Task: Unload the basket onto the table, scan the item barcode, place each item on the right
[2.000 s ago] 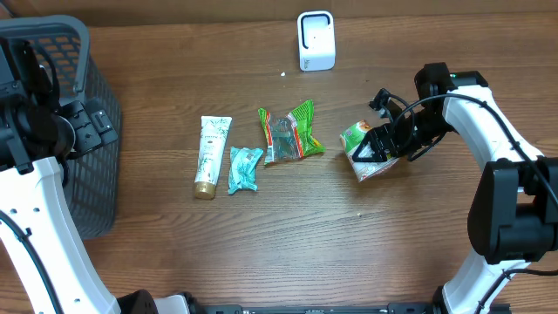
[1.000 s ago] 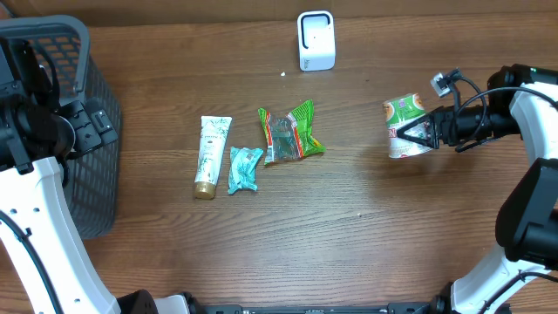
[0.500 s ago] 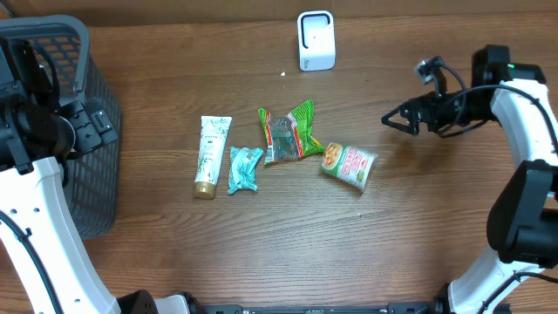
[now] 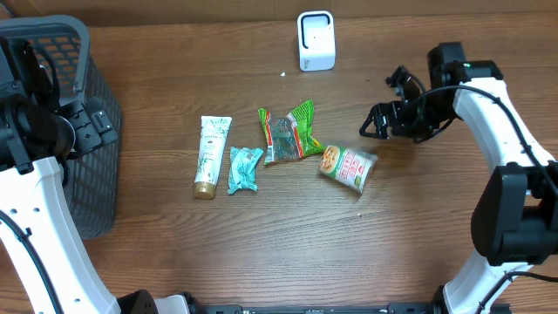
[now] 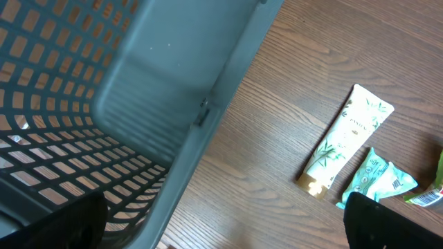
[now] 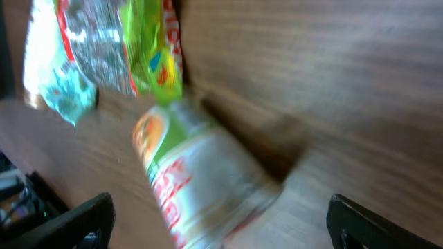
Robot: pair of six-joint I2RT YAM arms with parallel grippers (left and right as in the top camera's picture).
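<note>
cup (image 4: pixel 348 167) now loose, near right fingers (image 6: pixel 377 225)

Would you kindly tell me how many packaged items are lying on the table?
4: a white tube at left, a teal sachet beside it, a green snack packet mid-table, a cup on its side rightmost. The basket may hide more.
</note>
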